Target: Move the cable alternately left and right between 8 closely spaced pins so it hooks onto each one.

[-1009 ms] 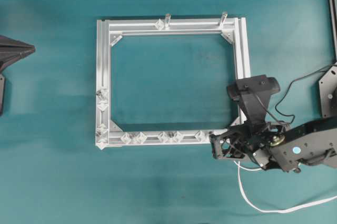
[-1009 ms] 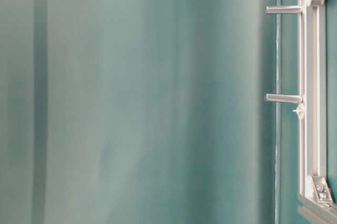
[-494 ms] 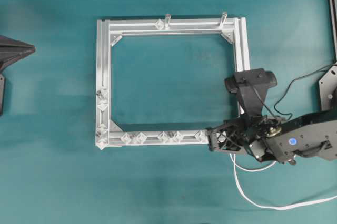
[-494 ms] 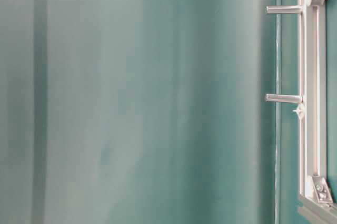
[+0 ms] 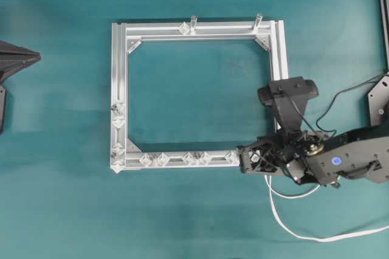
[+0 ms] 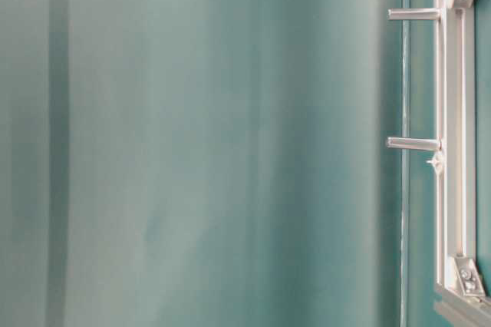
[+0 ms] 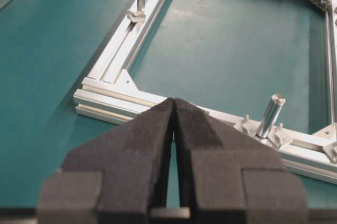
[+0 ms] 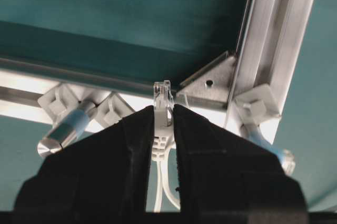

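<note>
The white cable (image 5: 285, 222) trails over the mat from the lower right up to my right gripper (image 5: 242, 160). That gripper sits at the frame's bottom right corner. In the right wrist view the right gripper (image 8: 164, 107) is shut on the cable's clear plug (image 8: 162, 97), which points at the corner bracket. Several pins (image 5: 189, 158) show along the bottom rail; one pin lies just left of the plug and one (image 8: 255, 105) to its right. My left gripper (image 5: 18, 59) rests far left, and in its wrist view the left gripper (image 7: 173, 101) is shut and holds nothing.
The square aluminium frame (image 5: 119, 64) lies mid-table. Two taller metal posts (image 5: 194, 23) stand on its top rail. A shorter row of studs (image 5: 118, 122) sits on the left rail. In the table-level view the frame (image 6: 453, 189) runs down the right edge.
My right gripper has moved a little up and left with the plug, onto the frame's bottom right corner. The left arm has not moved.
</note>
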